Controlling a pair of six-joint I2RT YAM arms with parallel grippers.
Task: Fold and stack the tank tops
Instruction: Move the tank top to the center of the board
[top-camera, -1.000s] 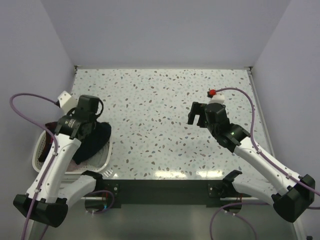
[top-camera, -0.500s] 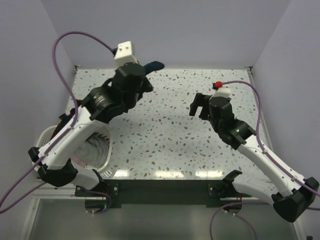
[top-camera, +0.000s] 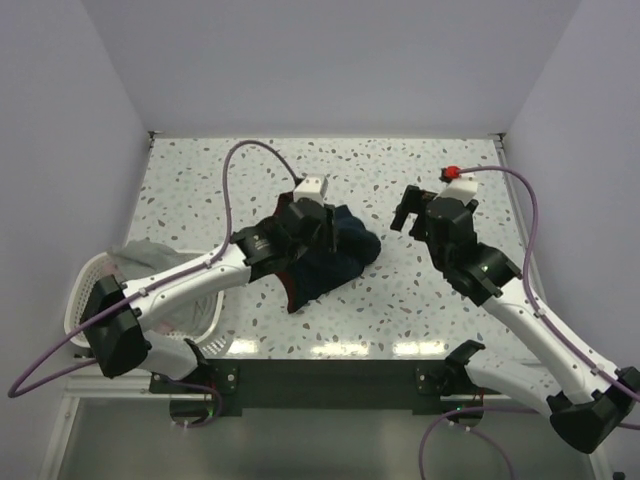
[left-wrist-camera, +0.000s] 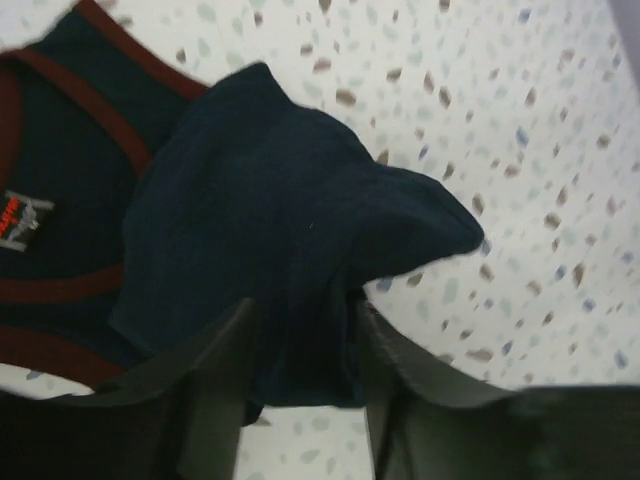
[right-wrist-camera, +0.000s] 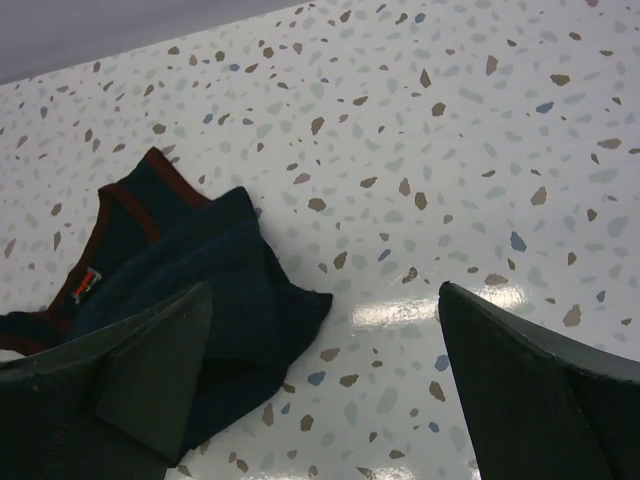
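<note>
The navy tank top with dark red trim lies crumpled on the speckled table, left of centre. My left gripper hovers well above it. In the left wrist view its jaws stand apart, and a loose fold of the navy tank top hangs between the fingers. My right gripper is wide open and empty, just right of the heap. In the right wrist view the navy tank top lies by the left finger of that gripper. More tank tops, grey and pale, sit in the basket.
A white slotted basket stands at the table's near left corner, partly under the left arm. White walls close the table at the back and both sides. A purple cable loops above the left arm.
My left arm lifted the navy tank top out of the basket, swung it high toward the back, then brought it down onto the table middle, where its jaws parted. The right gripper edged back-right.
</note>
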